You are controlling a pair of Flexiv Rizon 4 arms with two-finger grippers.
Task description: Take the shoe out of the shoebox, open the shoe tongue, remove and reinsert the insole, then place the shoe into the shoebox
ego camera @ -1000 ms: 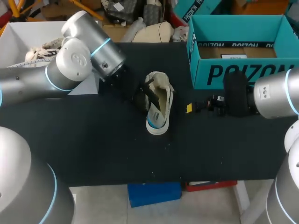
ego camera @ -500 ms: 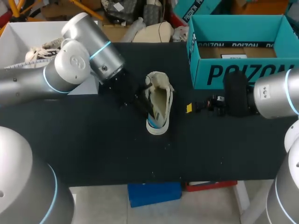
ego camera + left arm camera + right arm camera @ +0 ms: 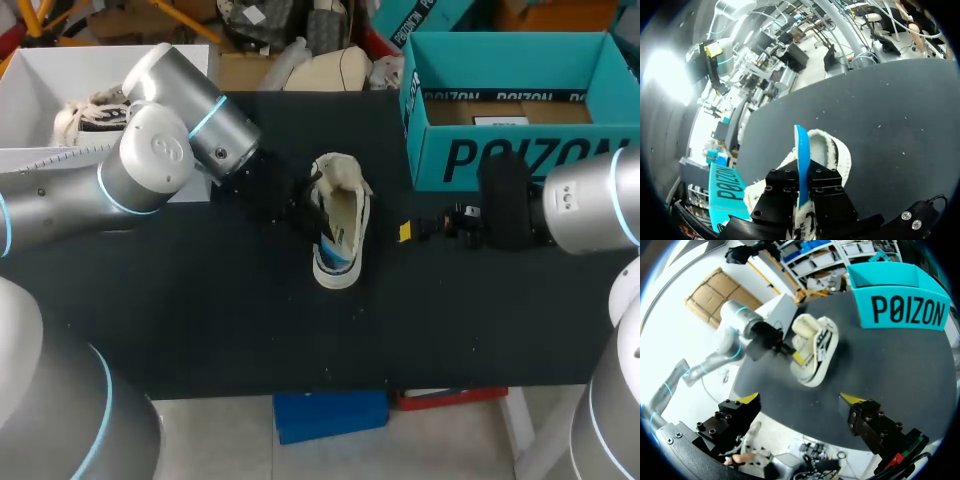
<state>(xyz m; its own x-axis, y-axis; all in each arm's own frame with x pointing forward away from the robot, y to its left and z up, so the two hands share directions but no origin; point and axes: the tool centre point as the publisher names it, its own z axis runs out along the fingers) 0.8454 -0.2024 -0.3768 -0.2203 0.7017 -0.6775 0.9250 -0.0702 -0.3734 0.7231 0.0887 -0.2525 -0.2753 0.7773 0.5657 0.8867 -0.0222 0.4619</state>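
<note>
A cream shoe [image 3: 345,210] lies on the black table, its opening turned toward my left arm. In the left wrist view my left gripper [image 3: 801,187] is shut on the thin blue insole [image 3: 801,150], which stands on edge between its fingers, with the shoe [image 3: 832,150] just behind. From above, the left gripper [image 3: 298,208] sits at the shoe's left side. My right gripper [image 3: 800,400] is open and holds nothing. It hovers [image 3: 415,230] right of the shoe [image 3: 815,347], in front of the teal shoebox [image 3: 510,150]. The box stands open.
A white bin [image 3: 40,75] with another shoe [image 3: 90,110] in it stands at the back left, behind my left arm. The teal shoebox [image 3: 900,310] takes up the back right corner of the table.
My left gripper has closed on the insole. The left arm has drawn back a little to the left, and more blue shows at the shoe's near end. The right arm has not moved.
</note>
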